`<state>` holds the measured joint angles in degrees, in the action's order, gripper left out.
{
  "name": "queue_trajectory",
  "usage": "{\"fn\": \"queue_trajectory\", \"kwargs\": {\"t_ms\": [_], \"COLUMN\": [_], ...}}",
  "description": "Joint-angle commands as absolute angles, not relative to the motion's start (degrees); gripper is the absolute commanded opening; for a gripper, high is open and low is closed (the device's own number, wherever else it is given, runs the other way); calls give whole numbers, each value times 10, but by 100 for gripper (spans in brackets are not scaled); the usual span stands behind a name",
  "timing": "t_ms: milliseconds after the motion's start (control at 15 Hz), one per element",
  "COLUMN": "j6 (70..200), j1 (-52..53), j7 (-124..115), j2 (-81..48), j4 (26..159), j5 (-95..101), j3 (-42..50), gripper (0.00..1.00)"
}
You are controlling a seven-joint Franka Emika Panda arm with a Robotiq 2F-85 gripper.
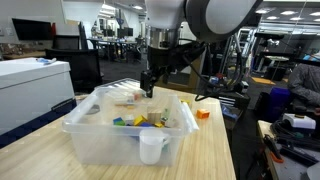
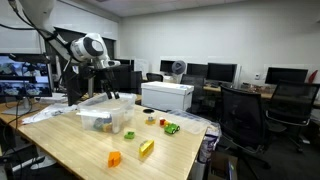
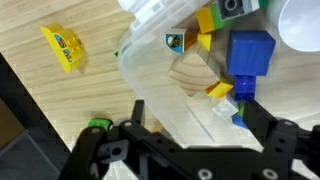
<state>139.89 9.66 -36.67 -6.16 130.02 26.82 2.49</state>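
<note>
Lab scene, counted. 1 robot arm (image 1: 215, 15). 1 light wood table (image 1: 215, 150). 1 clear plastic bin (image 1: 90, 140). 1 white cup (image 1: 152, 147). In the bin, per wrist view: 1 big blue block (image 3: 250, 52), 1 pale wooden wedge (image 3: 190, 75), plus a heap of small coloured blocks (image 1: 140, 121), too jumbled to count. Loose pcs on the tabletop outside the bin: 1 orange (image 2: 114, 158), 1 yellow (image 2: 147, 149), 2 green (image 2: 172, 128), 2 smaller bits (image 2: 150, 120) too tiny to identify. Bkgd: 1 white printer-like box (image 2: 167, 95), min. 3 dark monitors (image 2: 222, 72), min. 2 black office chairs (image 2: 245, 112).
</note>
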Motion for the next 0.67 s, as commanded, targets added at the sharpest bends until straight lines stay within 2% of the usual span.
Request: {"fn": "queue_trajectory", "kwargs": {"t_ms": [0, 200, 600], "j6": [1395, 1388, 1400], "j1": [63, 8, -92], "j7": [-347, -318, -288], "j2": [-9, 21, -46], "j4": [1314, 1293, 1249], "j5": [219, 142, 92], "j3": [20, 37, 115], "gripper": [100, 100, 100]}}
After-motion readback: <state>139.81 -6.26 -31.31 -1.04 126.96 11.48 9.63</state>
